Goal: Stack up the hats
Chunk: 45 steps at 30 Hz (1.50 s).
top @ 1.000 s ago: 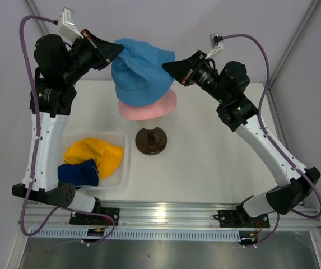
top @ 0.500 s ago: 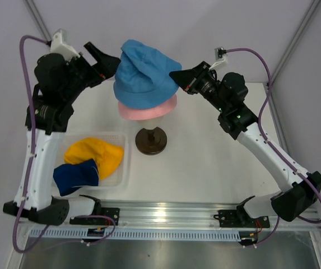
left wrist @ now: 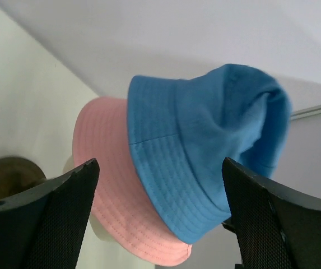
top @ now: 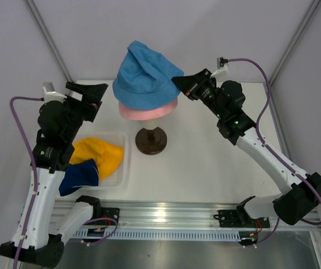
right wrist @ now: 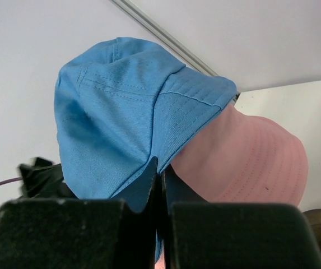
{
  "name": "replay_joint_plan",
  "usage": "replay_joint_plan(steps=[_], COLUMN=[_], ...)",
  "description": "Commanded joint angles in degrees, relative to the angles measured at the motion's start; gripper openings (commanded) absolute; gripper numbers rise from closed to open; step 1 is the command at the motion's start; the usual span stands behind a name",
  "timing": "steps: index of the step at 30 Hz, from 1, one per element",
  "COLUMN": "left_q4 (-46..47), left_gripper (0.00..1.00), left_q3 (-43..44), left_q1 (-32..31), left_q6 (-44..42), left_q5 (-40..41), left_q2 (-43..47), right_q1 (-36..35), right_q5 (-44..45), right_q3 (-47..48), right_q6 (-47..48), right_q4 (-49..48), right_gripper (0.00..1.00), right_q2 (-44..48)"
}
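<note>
The light blue hat (top: 146, 78) sits tilted on top of the pink hat (top: 149, 110), which rests on the head form above a dark round base (top: 152, 141). My right gripper (top: 175, 80) is shut on the right brim of the blue hat (right wrist: 115, 112), the fabric pinched between its fingers (right wrist: 149, 179), with the pink hat (right wrist: 244, 162) just below. My left gripper (top: 99, 98) is open to the left of the stack, touching neither the blue hat (left wrist: 205, 140) nor the pink one (left wrist: 110, 185). The yellow hat (top: 98, 156) and navy hat (top: 79, 176) lie in the tray.
A clear plastic tray (top: 122, 168) holding the two loose hats stands at the front left. The stand's brown base (left wrist: 9, 174) is on the white table between the arms. A pale grey backdrop and metal frame posts close off the back.
My left gripper opened, let go of the blue hat's left brim and drew back down and to the left. The right gripper kept its grip while the hat settled onto the pink one.
</note>
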<state>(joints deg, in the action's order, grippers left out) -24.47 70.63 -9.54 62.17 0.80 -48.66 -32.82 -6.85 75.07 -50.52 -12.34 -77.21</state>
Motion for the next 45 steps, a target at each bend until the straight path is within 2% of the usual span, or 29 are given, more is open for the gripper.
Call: replay_joint_plan(steps=[1, 5, 7, 13, 16, 17, 22, 23, 25, 28, 29, 32, 34, 36, 39, 43, 45], left_q4=[6.4, 8.8, 12.1, 12.8, 13.6, 14.0, 15.9, 16.2, 17.1, 17.5, 17.4, 21.5, 23.0, 24.0, 26.5, 27.4, 28.2], left_gripper=[0.91, 0.88, 0.86, 0.82, 0.71, 0.64, 0.54, 0.47, 0.42, 0.43, 0.48, 0.54, 0.63, 0.63, 0.56, 0.29, 0.21], left_q3=[-2.0, -2.8, -3.0, -2.9, -3.5, -3.7, -4.9, -5.4, -6.3, -6.7, -6.9, -9.4, -10.2, -10.9, -11.8, -10.7, -10.8], left_q1=[0.4, 0.4, 0.4, 0.4, 0.3, 0.3, 0.4, 0.3, 0.2, 0.3, 0.1, 0.0, -0.1, -0.1, -0.2, -0.2, -0.2], left_q6=[9.3, 16.1, 17.0, 19.8, 21.4, 21.8, 23.3, 23.5, 24.0, 24.0, 24.0, 24.3, 22.8, 22.6, 22.6, 22.1, 22.6], left_q5=[-4.6, -9.1, -10.7, -12.3, -12.3, -12.1, -12.0, -12.0, -11.8, -11.4, -11.7, -12.3, -12.1, -12.0, -11.3, -11.5, -11.7], left_q2=[-2.7, -5.6, -6.5, -8.3, -8.6, -8.7, -8.7, -8.7, -8.1, -8.3, -8.5, -8.5, -8.8, -8.9, -8.6, -9.7, -10.3], right_q1=[-0.1, -0.4, -0.8, -1.5, -1.5, -1.5, -1.7, -1.7, -1.8, -1.5, -1.5, -1.4, -1.3, -1.3, -1.4, -1.3, -1.3], right_q5=[3.1, 3.1, 3.2, 4.6, 4.5, 4.6, 4.3, 4.5, 4.8, 5.2, 5.0, 4.3, 3.5, 3.2, 3.2, 2.8, 3.0], right_q3=[-0.3, -1.2, -1.2, -0.5, -0.4, -0.6, -0.4, -0.5, -0.6, -1.3, -1.6, -1.5, -1.2, -1.2, -1.3, -1.2, -1.4], right_q6=[-0.7, -2.1, -1.9, -1.2, -1.8, -2.1, -2.6, -2.5, -2.6, -4.1, -4.8, -5.4, -5.6, -5.6, -5.6, -5.5, -5.5], right_q4=[-2.0, -3.2, -3.7, -3.3, -3.6, -3.7, -4.0, -3.9, -3.7, -4.8, -5.2, -5.9, -5.8, -5.7, -5.7, -5.4, -4.7], right_gripper=[0.00, 0.00, 0.00, 0.00, 0.00, 0.00, 0.00, 0.00, 0.00, 0.00, 0.00, 0.00, 0.00, 0.00, 0.00, 0.00, 0.00], right_q2=[2.2, 2.4, 2.3, 1.7, 1.5, 1.4, 1.1, 1.1, 1.0, 0.7, 0.7, 0.1, -0.5, -0.7, -0.6, -0.7, -0.7])
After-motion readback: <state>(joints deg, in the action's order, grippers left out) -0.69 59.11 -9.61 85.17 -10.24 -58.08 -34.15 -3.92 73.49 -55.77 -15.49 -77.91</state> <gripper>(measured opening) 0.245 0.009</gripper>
